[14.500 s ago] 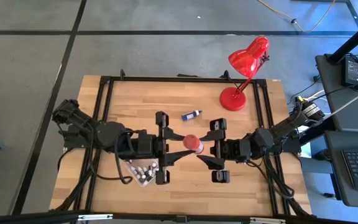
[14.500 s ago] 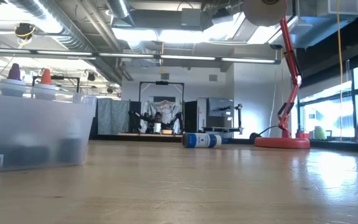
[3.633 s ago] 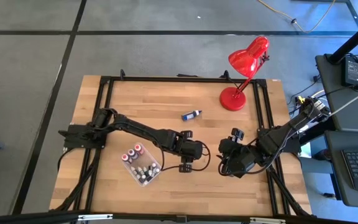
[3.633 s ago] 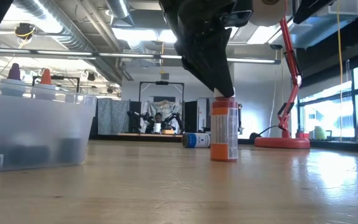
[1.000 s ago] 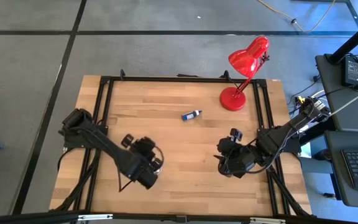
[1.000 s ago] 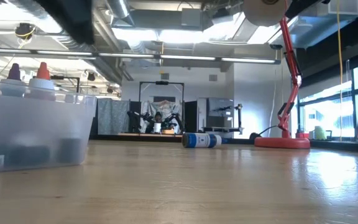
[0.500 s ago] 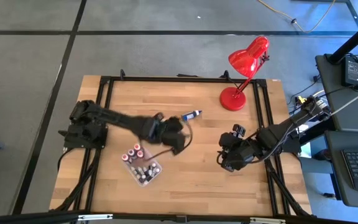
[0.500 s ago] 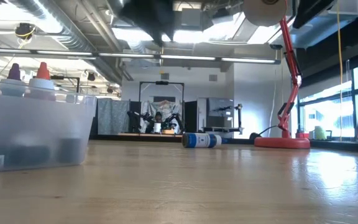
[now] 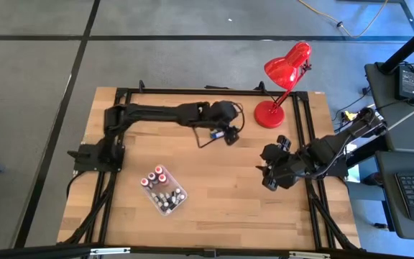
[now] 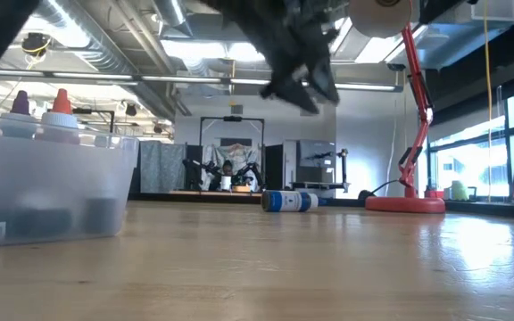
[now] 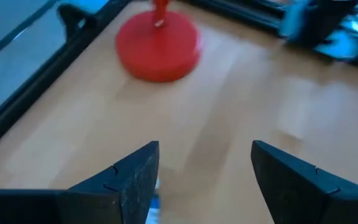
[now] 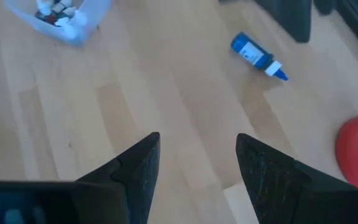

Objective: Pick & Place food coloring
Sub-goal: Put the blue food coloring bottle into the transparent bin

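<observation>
Half a second ago the left arm was over the middle of the table; now it has swung out to the far side, and the left gripper [image 9: 228, 132] hangs right above the blue bottle [image 9: 220, 132] that lies on its side close to the red lamp [image 9: 270, 113]. Its two fingers stand wide apart and hold nothing. The left wrist view shows just a sliver of blue beside one finger, so the bottle is under the edge of the gripper, not in the gap.

That could go wrong. If the gripper comes down like this, a finger may land on the bottle and roll it away. The bottle is round and lies flat, so it would roll easily, maybe toward the lamp's base.

The other little bottles stand in the clear tray [image 9: 177, 198], well away from the lamp on the near side.

The right gripper [image 9: 272, 173] waits on the near side of the lamp, also open with nothing in it.
</observation>
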Controlling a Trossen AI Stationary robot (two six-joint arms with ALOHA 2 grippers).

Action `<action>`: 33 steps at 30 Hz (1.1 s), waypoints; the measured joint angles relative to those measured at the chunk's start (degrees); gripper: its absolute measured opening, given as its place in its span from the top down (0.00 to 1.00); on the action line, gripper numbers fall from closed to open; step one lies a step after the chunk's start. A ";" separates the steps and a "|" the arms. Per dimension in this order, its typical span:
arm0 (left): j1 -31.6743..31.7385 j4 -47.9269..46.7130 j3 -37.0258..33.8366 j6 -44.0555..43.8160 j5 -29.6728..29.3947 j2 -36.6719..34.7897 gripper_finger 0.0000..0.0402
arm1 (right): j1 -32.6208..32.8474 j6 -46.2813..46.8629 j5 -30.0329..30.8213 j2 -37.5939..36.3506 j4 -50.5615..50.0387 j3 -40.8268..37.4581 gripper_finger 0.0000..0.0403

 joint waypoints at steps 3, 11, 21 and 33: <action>2.48 0.85 0.00 1.33 -0.38 3.63 0.39 | -0.80 -0.15 0.38 -0.28 -0.62 0.00 0.47; 5.64 2.85 -0.02 9.32 1.53 11.99 0.39 | -5.09 -3.30 0.32 -0.17 -0.46 0.00 0.47; 5.83 2.87 -0.02 10.20 0.45 14.86 0.41 | -10.14 -8.78 -4.26 -0.17 -0.43 0.00 0.47; 7.08 1.41 -0.04 12.09 3.40 16.92 0.45 | -11.11 -10.31 -4.74 -0.17 -0.43 0.00 0.47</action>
